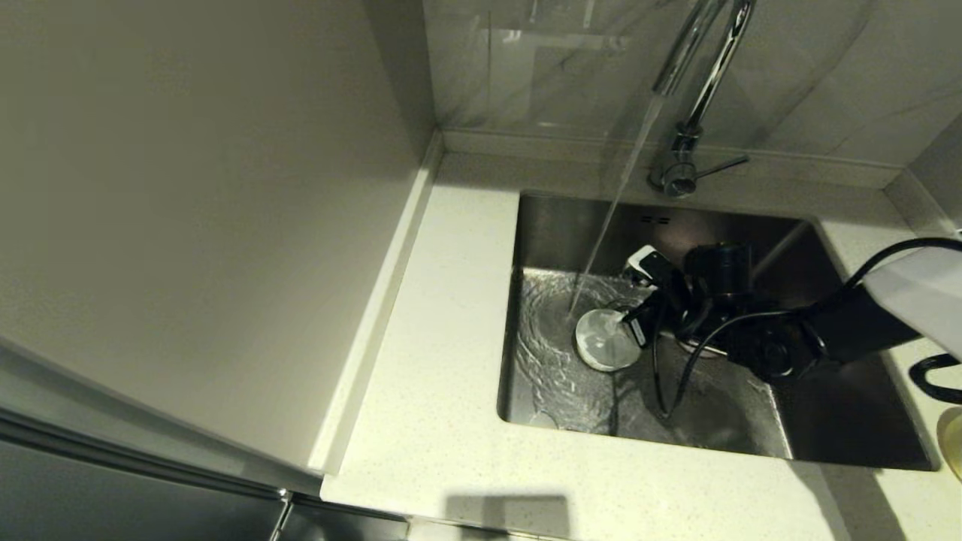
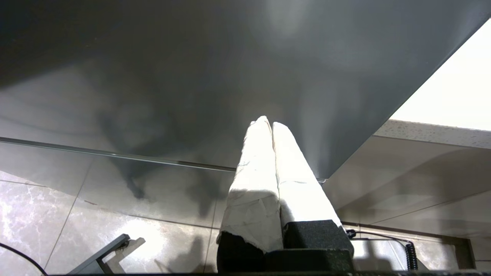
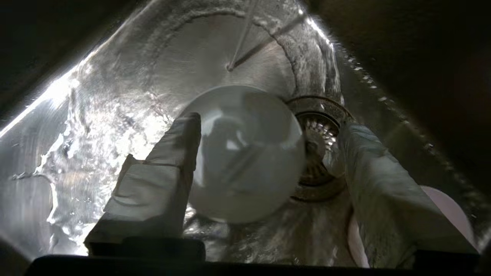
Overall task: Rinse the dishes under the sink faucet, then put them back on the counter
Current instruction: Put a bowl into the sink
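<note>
White bowl: you find it on the wet floor of the sink, lying between the spread fingers of the right gripper. One finger covers the rim nearest it; the other finger stands clear of the bowl, over the far side of the drain strainer. The bowl is round, so it has no long axis; you see it face on from the wrist, and you cannot tell from that view whether it sits mouth up or mouth down. In the head view it looks slightly tilted, its right edge partly hidden behind the gripper.

Pink bowl: mostly hidden behind the clear finger; only a pale arc shows, close to the gripper's base.

Yellow bowl: cut off at the frame edge, on the counter, well away from the gripper.

Faucet: its top is cut off; water runs in a slanted stream and lands just beyond the white bowl.

Left gripper: parked in front of the dark panel, fingers pressed together, holding nothing.
</note>
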Controlling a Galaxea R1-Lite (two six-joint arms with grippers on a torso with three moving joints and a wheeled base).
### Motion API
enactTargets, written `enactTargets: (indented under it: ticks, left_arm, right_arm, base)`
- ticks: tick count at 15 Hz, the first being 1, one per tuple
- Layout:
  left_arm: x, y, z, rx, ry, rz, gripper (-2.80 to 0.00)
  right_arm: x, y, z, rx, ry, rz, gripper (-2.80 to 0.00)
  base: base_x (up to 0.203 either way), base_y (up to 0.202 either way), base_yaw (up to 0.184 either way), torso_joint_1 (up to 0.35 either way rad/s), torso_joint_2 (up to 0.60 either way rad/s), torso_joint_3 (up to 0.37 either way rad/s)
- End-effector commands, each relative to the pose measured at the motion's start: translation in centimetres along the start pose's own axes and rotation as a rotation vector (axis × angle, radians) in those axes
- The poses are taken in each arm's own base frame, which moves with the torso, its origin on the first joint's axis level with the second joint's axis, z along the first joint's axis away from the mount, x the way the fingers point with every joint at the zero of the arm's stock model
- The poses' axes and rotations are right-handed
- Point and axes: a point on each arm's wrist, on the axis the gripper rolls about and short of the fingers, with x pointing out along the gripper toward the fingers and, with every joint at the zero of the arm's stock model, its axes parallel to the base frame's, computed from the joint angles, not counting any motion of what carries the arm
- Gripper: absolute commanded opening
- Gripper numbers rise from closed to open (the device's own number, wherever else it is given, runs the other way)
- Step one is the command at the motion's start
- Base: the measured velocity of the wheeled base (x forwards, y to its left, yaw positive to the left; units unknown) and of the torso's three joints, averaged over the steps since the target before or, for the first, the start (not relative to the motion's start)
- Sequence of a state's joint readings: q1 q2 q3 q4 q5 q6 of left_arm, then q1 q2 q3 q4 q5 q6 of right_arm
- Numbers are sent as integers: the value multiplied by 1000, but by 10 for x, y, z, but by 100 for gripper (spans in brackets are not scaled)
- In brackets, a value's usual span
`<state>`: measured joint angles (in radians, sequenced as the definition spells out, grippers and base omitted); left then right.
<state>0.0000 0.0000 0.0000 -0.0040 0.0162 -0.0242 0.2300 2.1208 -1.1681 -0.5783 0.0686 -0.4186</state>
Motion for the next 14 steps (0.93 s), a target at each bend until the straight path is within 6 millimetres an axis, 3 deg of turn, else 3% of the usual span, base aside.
enactTargets:
  ticks: [1,4,6,11,14]
  left_arm:
    - [0,0,0,0,-2,1,-280]
    - [0,0,0,0,-2,1,-280]
    - [0,0,0,0,-2,1,-280]
    - [0,0,0,0,-2,1,-280]
    - [0,0,0,0,-2,1,-280]
  right_arm:
    - [-48,-23,29,8,-41,-47,0]
    - [-89,-42,28,84,25,-85,0]
    - [-113,-70,26,57,30,-178,0]
    - [-132,-121,27,75,29,-333,0]
    - [-160,-125,38,157,135,-307,0]
  base:
    - [0,0,0,0,0,0]
    - [0,0,0,0,0,0]
    - [0,0,0,0,0,0]
    - [0,0,0,0,0,0]
    - [0,0,0,0,0,0]
